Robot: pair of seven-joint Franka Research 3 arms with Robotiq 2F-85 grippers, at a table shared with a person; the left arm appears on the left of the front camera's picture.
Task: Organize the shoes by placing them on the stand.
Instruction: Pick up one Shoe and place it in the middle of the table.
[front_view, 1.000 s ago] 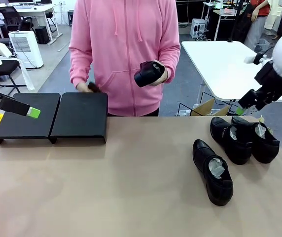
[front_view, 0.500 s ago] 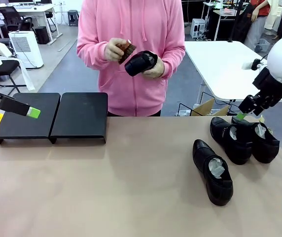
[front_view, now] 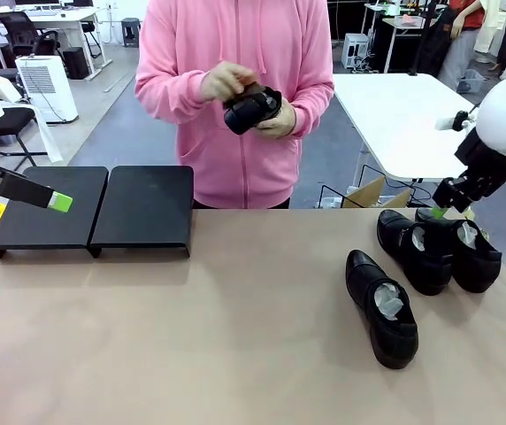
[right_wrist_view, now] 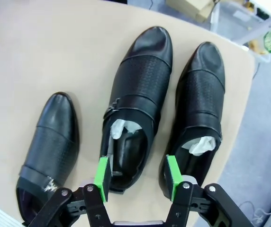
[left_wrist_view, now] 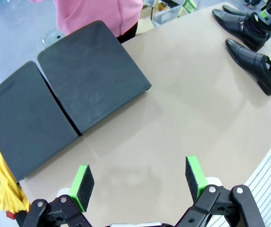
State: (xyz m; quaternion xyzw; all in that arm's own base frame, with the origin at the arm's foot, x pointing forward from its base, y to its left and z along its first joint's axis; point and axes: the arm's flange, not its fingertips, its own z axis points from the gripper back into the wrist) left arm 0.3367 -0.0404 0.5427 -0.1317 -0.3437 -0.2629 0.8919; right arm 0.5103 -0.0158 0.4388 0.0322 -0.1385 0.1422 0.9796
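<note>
4 shoes [right_wrist_view: 140, 71]: glossy black leather, low-cut, rounded toes, woven-texture band over the vamp. Three sit on the tan bench [front_view: 235, 354] at right of the front view. The lone shoe [front_view: 383, 308] is lowest in frame. The middle shoe [front_view: 414, 251] and outer shoe [front_view: 462, 250] lie side by side just above it, a narrow gap between them. Crumpled white paper [right_wrist_view: 121, 127] is stuffed in the openings.

The fourth shoe [front_view: 251, 108] is at top centre, held in the person's hand [front_view: 281, 119]. The other hand [front_view: 224, 81] presses a small brown brush [front_view: 253, 88] onto it.

The stand [front_view: 142, 208] is two flat matte-black panels edge to edge with a downturned front lip, at left of frame.

The left claw [front_view: 58, 202] is released, green pads wide apart, at the left edge over the stand's left panel in frame.

The right claw [right_wrist_view: 137, 177] has its jaws part-spread astride the middle shoe's heel; can't tell whether the pads bite.
</note>
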